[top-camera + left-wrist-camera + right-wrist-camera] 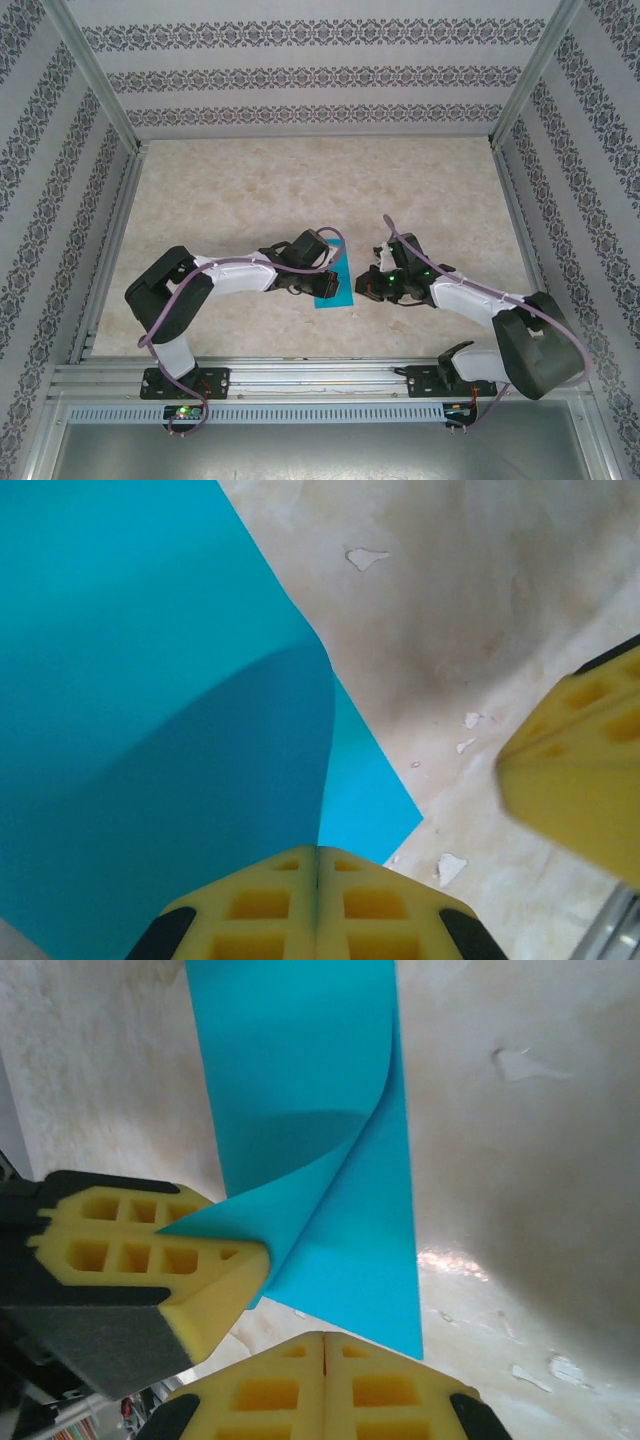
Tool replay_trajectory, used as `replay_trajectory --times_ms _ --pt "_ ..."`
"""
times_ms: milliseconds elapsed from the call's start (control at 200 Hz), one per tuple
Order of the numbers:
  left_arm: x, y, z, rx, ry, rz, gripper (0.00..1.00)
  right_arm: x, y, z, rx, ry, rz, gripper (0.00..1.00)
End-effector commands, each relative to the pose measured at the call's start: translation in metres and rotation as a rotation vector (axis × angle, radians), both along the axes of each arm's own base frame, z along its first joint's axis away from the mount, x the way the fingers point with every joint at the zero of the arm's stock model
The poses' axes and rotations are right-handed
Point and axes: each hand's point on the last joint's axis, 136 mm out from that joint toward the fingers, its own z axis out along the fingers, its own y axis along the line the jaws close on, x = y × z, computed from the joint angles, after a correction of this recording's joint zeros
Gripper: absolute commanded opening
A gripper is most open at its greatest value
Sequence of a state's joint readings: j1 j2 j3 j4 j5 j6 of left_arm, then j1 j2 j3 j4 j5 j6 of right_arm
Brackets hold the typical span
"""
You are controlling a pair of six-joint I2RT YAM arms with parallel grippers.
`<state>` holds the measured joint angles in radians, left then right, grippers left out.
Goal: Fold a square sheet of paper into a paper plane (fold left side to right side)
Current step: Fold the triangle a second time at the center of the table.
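The square sheet of paper (340, 292), teal-blue, lies on the marbled table (300, 190) between my two grippers. One side of the sheet (300, 1060) is lifted and curls over the flat part. My left gripper (322, 283) is shut on a corner of that lifted flap; in the left wrist view the paper's (120, 680) edge runs straight into the seam of the left gripper (318, 852). The right wrist view shows the left gripper (245, 1250) pinching that corner. My right gripper (323, 1338) is shut with nothing between its pads, its tips just at the sheet's near edge.
Patterned walls (60, 150) enclose the table on three sides. An aluminium rail (320, 375) runs along the near edge by the arm bases. Small chips (366, 557) mark the tabletop. One yellow right-gripper finger (575, 765) hangs close beside the sheet in the left wrist view.
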<state>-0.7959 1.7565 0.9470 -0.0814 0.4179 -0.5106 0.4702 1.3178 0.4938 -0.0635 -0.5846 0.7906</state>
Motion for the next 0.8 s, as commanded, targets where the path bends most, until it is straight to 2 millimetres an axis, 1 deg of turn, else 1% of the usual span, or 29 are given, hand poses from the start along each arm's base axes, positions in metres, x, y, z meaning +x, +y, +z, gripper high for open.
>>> replay_trajectory --times_ms 0,155,230,400,595,794 --pt "0.003 -0.002 0.013 -0.067 0.009 0.021 0.01 0.002 0.008 -0.008 -0.024 0.000 0.005 0.00" --pt "0.005 0.001 0.012 -0.062 0.015 0.028 0.01 -0.002 0.019 -0.020 -0.048 0.029 0.038 0.00" --pt "0.005 0.002 0.012 -0.057 0.015 0.023 0.01 -0.003 0.021 -0.024 -0.063 0.037 0.047 0.00" --pt "0.003 0.006 0.011 -0.041 0.019 0.018 0.01 -0.004 0.016 -0.034 -0.100 0.052 0.043 0.00" --pt "0.004 0.010 0.010 -0.028 0.019 0.001 0.01 -0.012 0.007 -0.045 -0.160 0.091 0.055 0.00" --pt "0.006 0.015 0.010 -0.020 0.019 -0.020 0.01 -0.018 0.002 -0.051 -0.188 0.110 0.063 0.00"
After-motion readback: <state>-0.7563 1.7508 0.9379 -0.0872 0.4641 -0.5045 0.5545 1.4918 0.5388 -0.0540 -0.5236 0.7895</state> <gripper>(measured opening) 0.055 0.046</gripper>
